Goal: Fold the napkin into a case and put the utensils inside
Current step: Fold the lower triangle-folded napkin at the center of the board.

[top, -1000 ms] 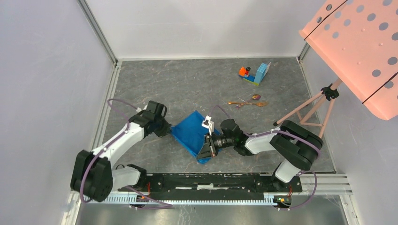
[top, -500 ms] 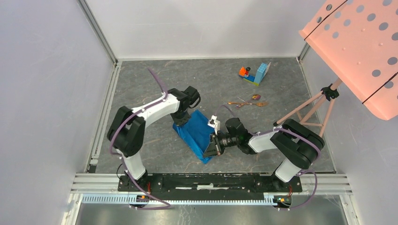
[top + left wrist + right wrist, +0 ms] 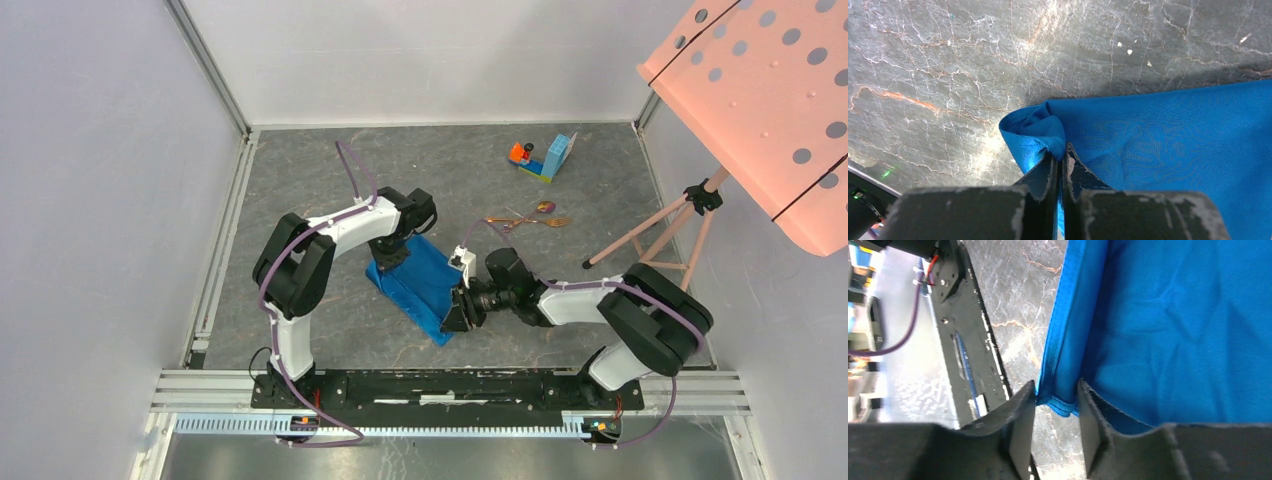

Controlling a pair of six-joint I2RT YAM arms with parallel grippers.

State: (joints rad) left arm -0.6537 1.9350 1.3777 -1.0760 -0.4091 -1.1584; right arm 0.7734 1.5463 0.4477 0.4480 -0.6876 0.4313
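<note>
The bright blue napkin (image 3: 420, 285) lies folded into a narrow slanted band in the middle of the floor. My left gripper (image 3: 393, 258) is shut on its bunched far-left corner, seen pinched between the pads in the left wrist view (image 3: 1060, 155), where the cloth (image 3: 1173, 140) spreads to the right. My right gripper (image 3: 455, 318) is at the near corner. In the right wrist view its jaws (image 3: 1057, 390) stand apart, with the napkin's hemmed edge (image 3: 1173, 330) between the tips. The copper-gold utensils (image 3: 527, 219) lie apart on the floor, far right of the napkin.
An orange-and-blue toy block piece (image 3: 545, 158) stands at the far right. A pink tripod stand (image 3: 660, 235) with a perforated pink board (image 3: 770, 90) occupies the right side. The black base rail (image 3: 440, 385) runs along the near edge and shows in the right wrist view (image 3: 963, 340).
My left arm has swung from the napkin's left side up and to the right, carrying the corner with it. The napkin is now narrower. My right gripper has shifted slightly right.
</note>
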